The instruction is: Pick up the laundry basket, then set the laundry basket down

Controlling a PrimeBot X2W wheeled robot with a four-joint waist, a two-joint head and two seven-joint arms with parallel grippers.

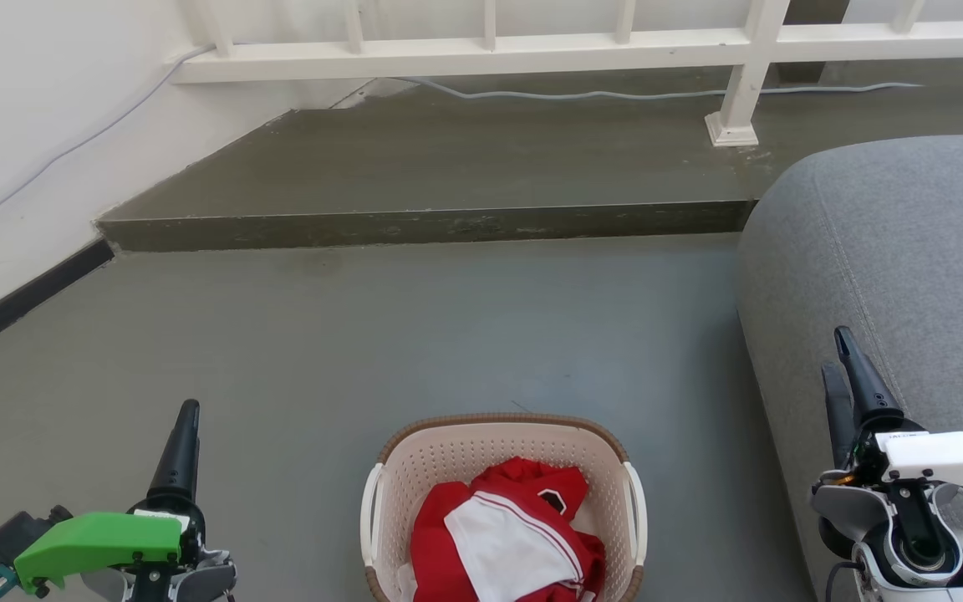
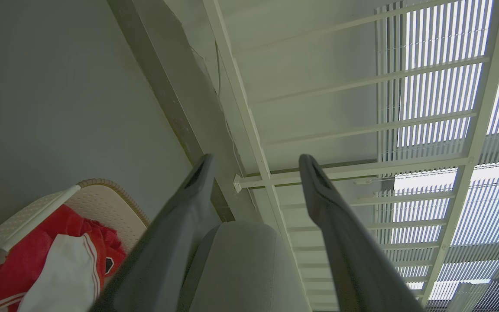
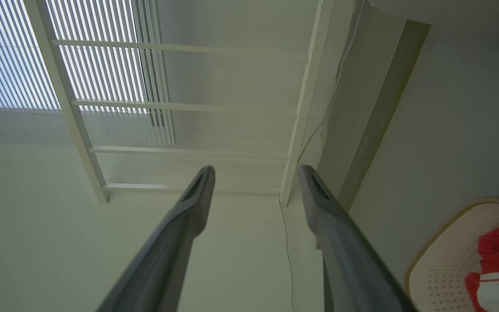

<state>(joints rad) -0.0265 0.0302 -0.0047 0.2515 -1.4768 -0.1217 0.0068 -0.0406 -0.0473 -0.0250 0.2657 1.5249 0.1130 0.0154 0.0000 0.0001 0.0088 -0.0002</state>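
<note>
Your laundry basket (image 1: 448, 456) sits on the grey floor (image 1: 364, 334) at 6 o'clock in the head view, holding a red and white garment (image 1: 515, 527). Your left gripper (image 1: 185, 418) hangs at 7 o'clock, well apart from the basket, its fingers spread apart. Your right gripper (image 1: 837, 351) stands at 4 o'clock, seen in front of the grey sofa (image 1: 908, 251), fingers likewise parted. A white railing (image 1: 481, 46) runs along 12 o'clock.

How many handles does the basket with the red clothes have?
2. The left handle is on the basket's left side and the right handle on its right side, both white. The basket's near end is cut off, so another could be hidden there.
</note>
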